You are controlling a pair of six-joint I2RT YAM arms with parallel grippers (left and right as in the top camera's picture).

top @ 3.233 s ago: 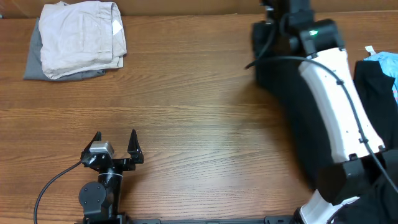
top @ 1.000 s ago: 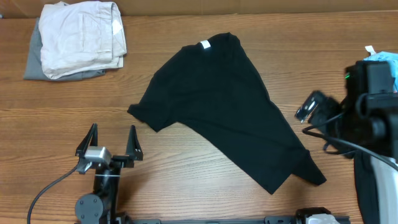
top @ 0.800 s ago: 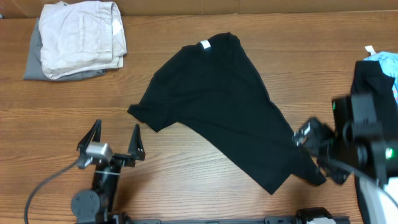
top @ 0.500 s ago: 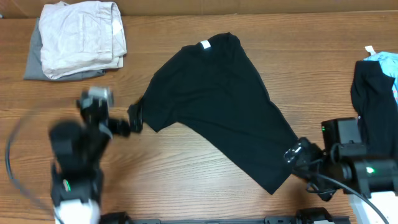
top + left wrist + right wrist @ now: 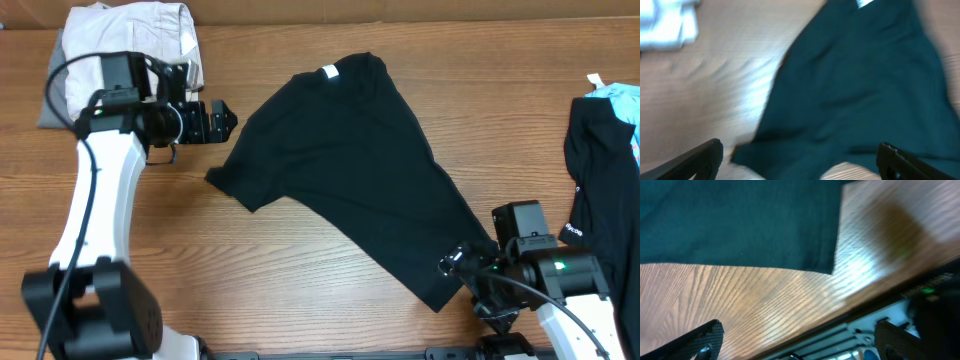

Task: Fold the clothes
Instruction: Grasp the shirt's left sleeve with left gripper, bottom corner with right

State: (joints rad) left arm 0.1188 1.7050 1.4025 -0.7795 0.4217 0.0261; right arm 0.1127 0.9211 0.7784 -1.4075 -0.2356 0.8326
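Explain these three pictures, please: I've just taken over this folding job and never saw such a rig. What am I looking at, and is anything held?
You are driving two robot arms, each ending in a two-finger claw. The wide picture looks straight down on the table. The other two come from a camera on each wrist, with that claw's fingers in the bottom corners. A black T-shirt lies mostly flat in the middle, its white tag at the collar. Folded cream clothes sit on a grey piece at top left, and more dark clothes lie at the right edge. The left claw is beside the shirt's upper left edge, the right claw at its lower corner. Both are open and hold nothing.
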